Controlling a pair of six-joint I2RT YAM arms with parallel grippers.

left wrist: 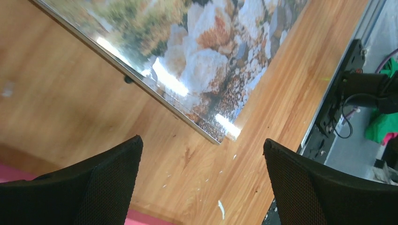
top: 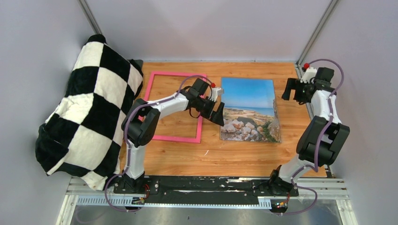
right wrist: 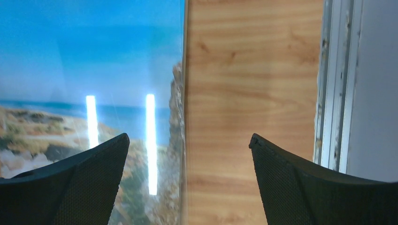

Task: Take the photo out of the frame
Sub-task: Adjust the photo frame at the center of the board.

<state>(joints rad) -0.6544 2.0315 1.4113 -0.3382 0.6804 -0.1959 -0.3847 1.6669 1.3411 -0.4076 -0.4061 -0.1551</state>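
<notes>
**Photo lying outside the pink frame; both sets of jaws spread**

Item 1, the photo [top: 249,109]: a seaside print is being displayed flat on the wooden counter [top: 234,157], picture side up, with the sky at the far end and pale stones at the near end. Lights are being reflected as bright bars on its glossy face.

Item 2, the frame [top: 176,138]: the pink border is lying flat to the left of the photo and apart from it. Bare counter is being shown through its opening.

Item 3, left jaws: these are being carried by the left arm [top: 164,103] and are being held spread wide just beside the photo's left edge, between photo and frame. Nothing is being pinched. In the left wrist view the photo's near corner [left wrist: 230,133] is being seen ahead of the two fingers [left wrist: 108,173].

Item 4, right jaws: these are being carried by the right arm [top: 324,126] and are being held spread wide to the right of the photo's far half, empty. In the right wrist view the photo's right edge [right wrist: 184,93] is being seen running between the two fingers [right wrist: 70,187].

Item 5, checkered cushion [top: 89,108]: this black and white piece is being kept well to the left of the photo, beyond the frame.
</notes>
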